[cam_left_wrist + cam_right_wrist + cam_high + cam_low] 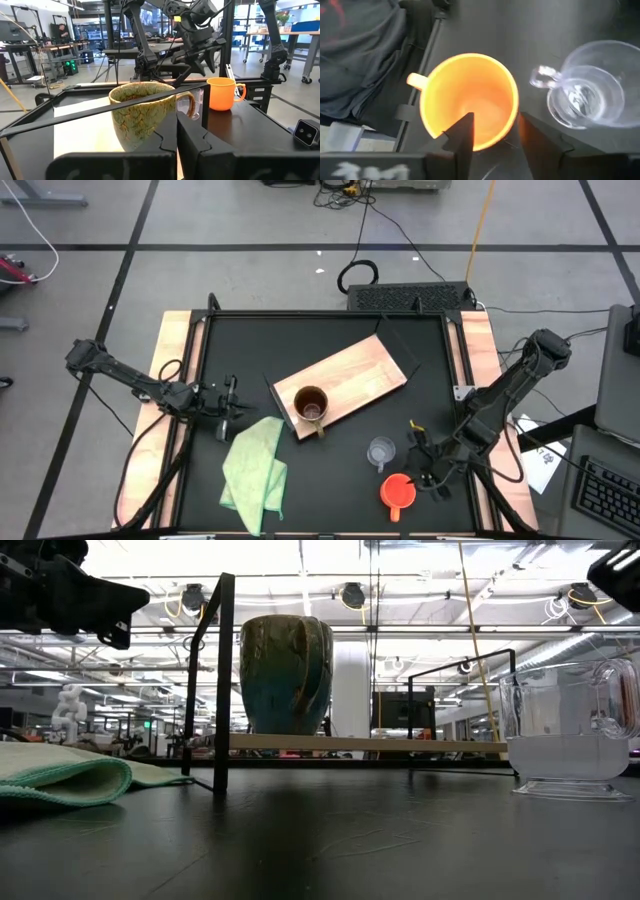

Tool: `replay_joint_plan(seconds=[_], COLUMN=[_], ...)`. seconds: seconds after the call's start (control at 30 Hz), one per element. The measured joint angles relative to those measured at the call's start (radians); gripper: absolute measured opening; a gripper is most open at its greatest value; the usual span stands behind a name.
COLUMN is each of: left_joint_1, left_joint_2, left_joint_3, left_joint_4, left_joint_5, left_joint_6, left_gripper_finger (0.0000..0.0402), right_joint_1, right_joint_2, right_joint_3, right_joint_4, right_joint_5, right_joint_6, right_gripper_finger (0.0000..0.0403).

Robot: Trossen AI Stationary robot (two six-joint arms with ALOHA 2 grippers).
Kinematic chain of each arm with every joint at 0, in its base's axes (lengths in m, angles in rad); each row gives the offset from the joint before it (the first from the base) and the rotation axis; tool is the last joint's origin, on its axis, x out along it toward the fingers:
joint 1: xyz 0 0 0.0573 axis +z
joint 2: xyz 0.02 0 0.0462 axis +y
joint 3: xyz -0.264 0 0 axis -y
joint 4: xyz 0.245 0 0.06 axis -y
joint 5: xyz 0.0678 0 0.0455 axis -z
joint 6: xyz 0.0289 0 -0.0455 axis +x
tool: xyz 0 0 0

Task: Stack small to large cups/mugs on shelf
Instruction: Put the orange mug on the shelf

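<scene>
the right gripper hangs open straight above the upright orange-red mug, one finger over its mouth and one outside the rim, glass cup just beside.

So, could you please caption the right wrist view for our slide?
Right gripper open over the orange mug, clear glass cup beside it.

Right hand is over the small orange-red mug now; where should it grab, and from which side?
Take the orange-red mug by its rim wall, from straight above: it stands upright, mouth open, under the right hand. Choose the rim towards the clear glass cup close beside it.
</scene>
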Motion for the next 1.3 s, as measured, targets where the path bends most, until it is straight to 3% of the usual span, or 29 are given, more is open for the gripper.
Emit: replay_joint_plan(seconds=[0.23, 0.7, 1.3], left_joint_1=[0.0, 0.0, 0.0], left_joint_2=[0.0, 0.0, 0.0], left_joint_3=[0.0, 0.0, 0.0], left_joint_4=[-0.001, -0.005, -0.002], left_joint_5=[0.0, 0.0, 0.0], left_joint_6=[0.003, 0.003, 0.002], left_gripper_finger=[0.0005, 0.0019, 0.0019], right_joint_1=[-0.012, -0.012, -0.019], right_joint_2=[0.002, 0.088, 0.089], right_joint_3=[0.0, 0.0, -0.056], right_joint_4=[0.002, 0.018, 0.067], right_joint_5=[-0.001, -0.002, -0.006], right_joint_6=[0.021, 0.047, 0.025], right_gripper_finger=[0.018, 0.018, 0.018])
